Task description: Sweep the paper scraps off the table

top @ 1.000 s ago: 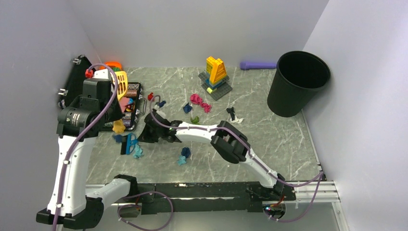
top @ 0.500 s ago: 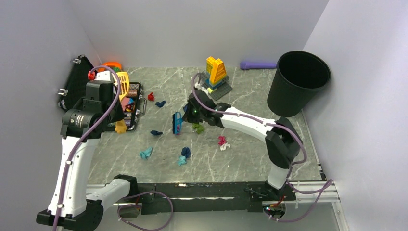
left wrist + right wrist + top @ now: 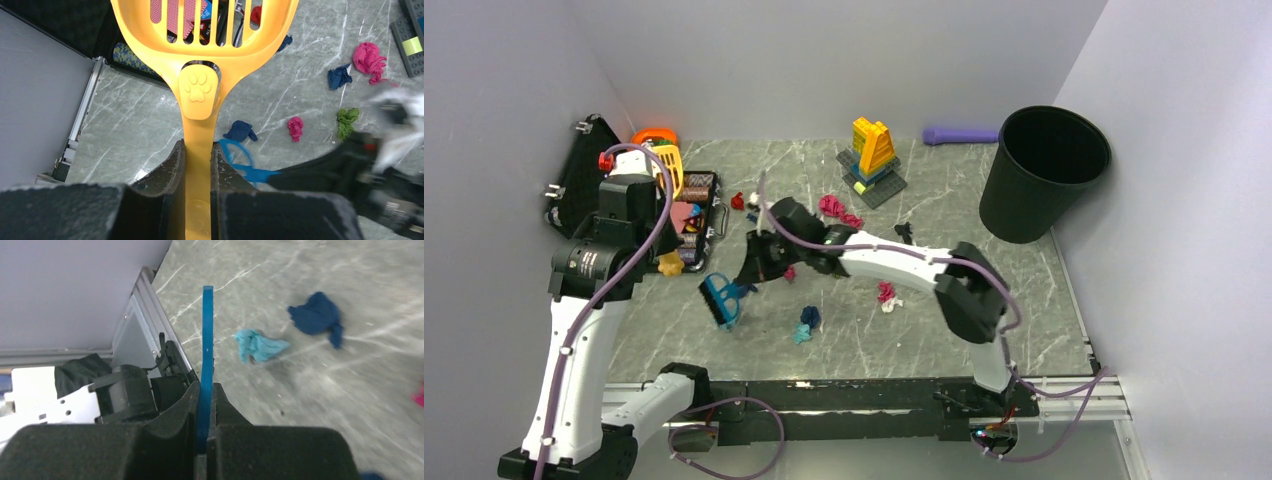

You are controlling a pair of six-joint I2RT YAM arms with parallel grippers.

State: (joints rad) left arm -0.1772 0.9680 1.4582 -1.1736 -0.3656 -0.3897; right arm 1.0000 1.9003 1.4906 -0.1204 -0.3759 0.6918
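Nearest us, our right pincer [image 3: 205, 386] is clamped tight on the blue brush [image 3: 206, 335], with teal and navy scraps [image 3: 257, 346] on the table [image 3: 350, 390] just right of it. Our left pincer [image 3: 198, 146] grips the yellow scoop [image 3: 200, 60], whose head is over the case [image 3: 709, 190]. More scraps are scattered ahead and right of it.

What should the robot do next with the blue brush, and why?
Probably drag the blue brush, pinched in the right fingers, across the table, pushing the nearby teal scrap and dark blue scrap toward the yellow scoop, since both lie loose close to the brush.
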